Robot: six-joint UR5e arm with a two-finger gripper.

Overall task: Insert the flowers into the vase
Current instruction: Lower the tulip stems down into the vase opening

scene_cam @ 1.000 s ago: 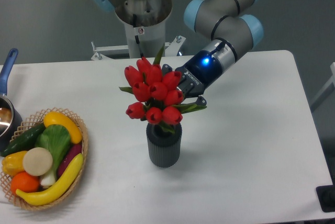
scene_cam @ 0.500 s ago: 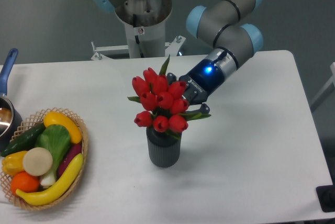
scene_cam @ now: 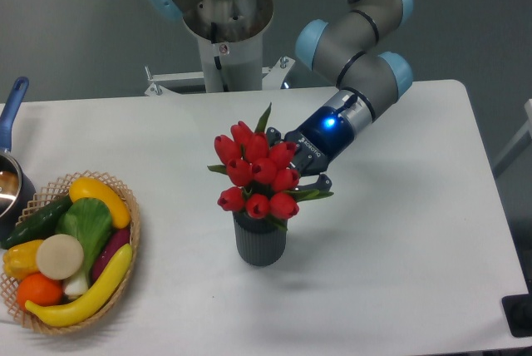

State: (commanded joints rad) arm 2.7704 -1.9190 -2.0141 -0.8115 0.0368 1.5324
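We are seating the flowers (scene_cam: 258, 175) in the vase (scene_cam: 260, 241); our gripper (scene_cam: 301, 171), just behind the blooms, is clamping them. Next, we judge, comes letting go.

White counter (scene_cam: 399, 239), rounded far right corner, fills most of view. Plain grey-blue wall (scene_cam: 75, 23) behind. Metal bracket (scene_cam: 158, 83) at counter's back edge. Dark floor strip at right. Even, soft light; faint shadows on counter.
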